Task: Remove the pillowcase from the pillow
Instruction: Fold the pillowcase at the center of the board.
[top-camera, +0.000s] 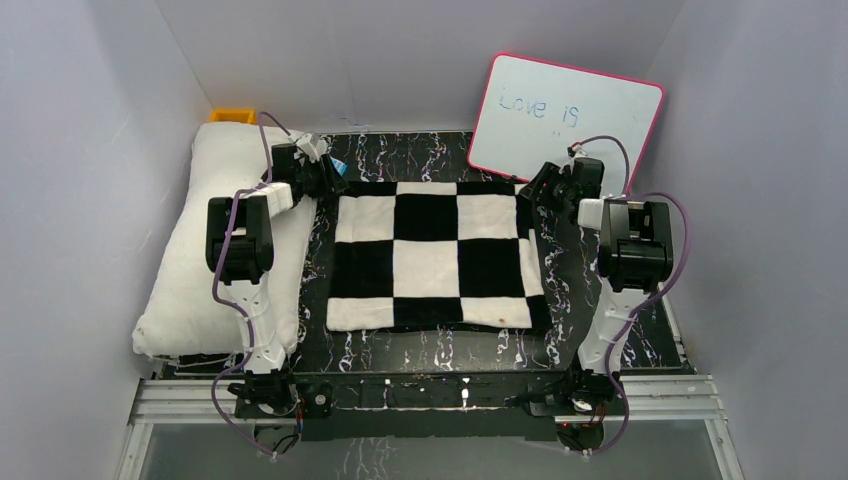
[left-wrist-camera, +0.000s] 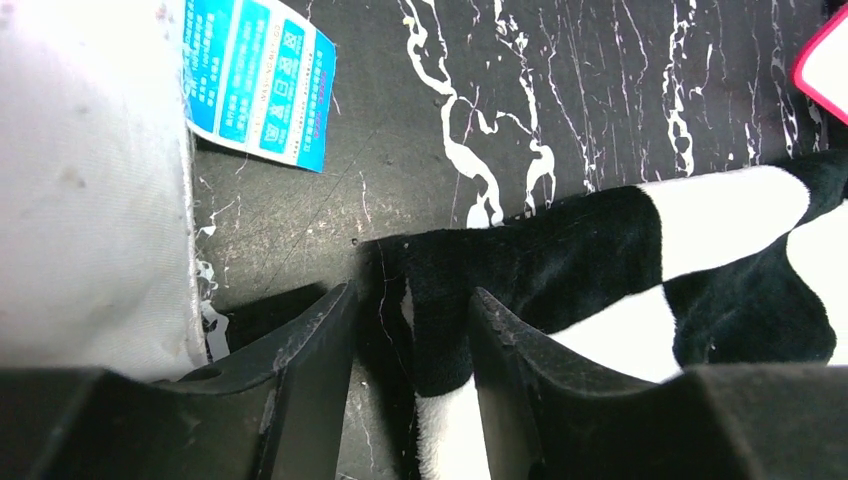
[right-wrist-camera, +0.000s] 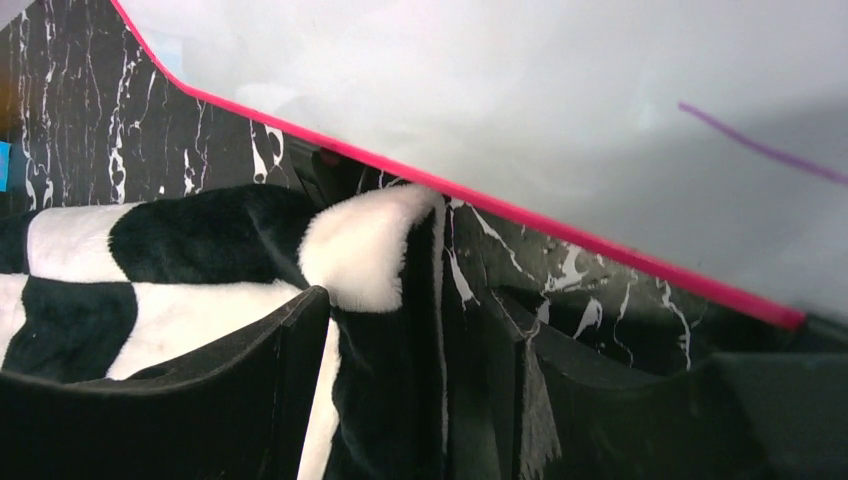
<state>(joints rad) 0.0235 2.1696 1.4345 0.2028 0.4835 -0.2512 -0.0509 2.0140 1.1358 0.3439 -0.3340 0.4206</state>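
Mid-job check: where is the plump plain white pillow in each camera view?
Top external: the plump plain white pillow lies lengthwise at the far left.
Left wrist: it fills the left edge, beside a blue label.
Right wrist: not in view.
Shared landmark: the pink-framed whiteboard, which shows in all three views.

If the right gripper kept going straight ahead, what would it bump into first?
Probably the whiteboard just ahead, though the pillowcase corner sits between the right gripper's open fingers. Depth is hard to judge.
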